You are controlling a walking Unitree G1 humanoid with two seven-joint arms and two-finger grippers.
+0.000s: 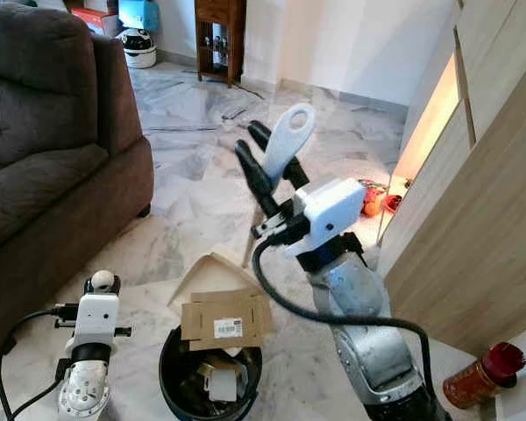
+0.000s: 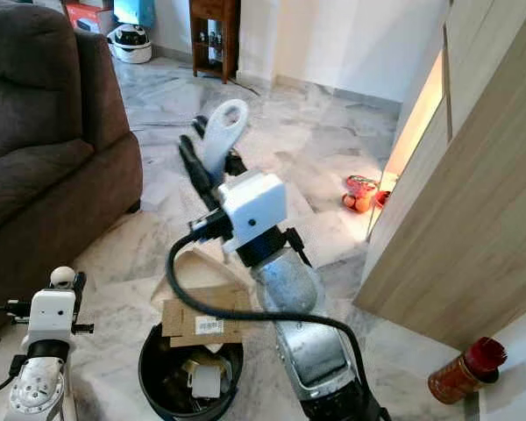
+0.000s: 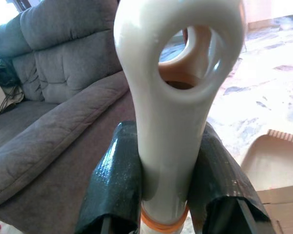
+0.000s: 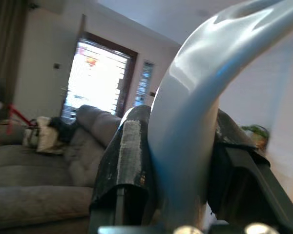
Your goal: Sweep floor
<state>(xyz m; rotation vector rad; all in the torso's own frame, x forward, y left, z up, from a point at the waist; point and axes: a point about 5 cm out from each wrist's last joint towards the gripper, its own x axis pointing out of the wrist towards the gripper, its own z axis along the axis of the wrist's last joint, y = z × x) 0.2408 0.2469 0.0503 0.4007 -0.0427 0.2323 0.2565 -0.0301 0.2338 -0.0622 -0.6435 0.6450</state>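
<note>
Handle [image 1: 287,140] of glossy pale plastic, flat with an oval hanging loop, stands clamped between your right claw's [image 1: 265,162] black fingers. Your left claw [image 3: 166,190] grips a cream looped handle [image 3: 178,97] likewise. Below the right claw sit a tan dustpan [image 1: 212,271] and black round bin [image 1: 209,375] holding cardboard.

— What do you see of your right arm?
— Your silver, mottled right arm [image 1: 373,338] ends in a white boxy wrist housing [image 1: 329,210] above a black collar; a thick black cable [image 1: 285,294] loops from it. The long black fingers [image 1: 256,175] look taped and glossy.
— And your left?
— Your left arm [image 1: 89,351] is silver with a white wrist block, thin black cables and speckled casing.
</note>
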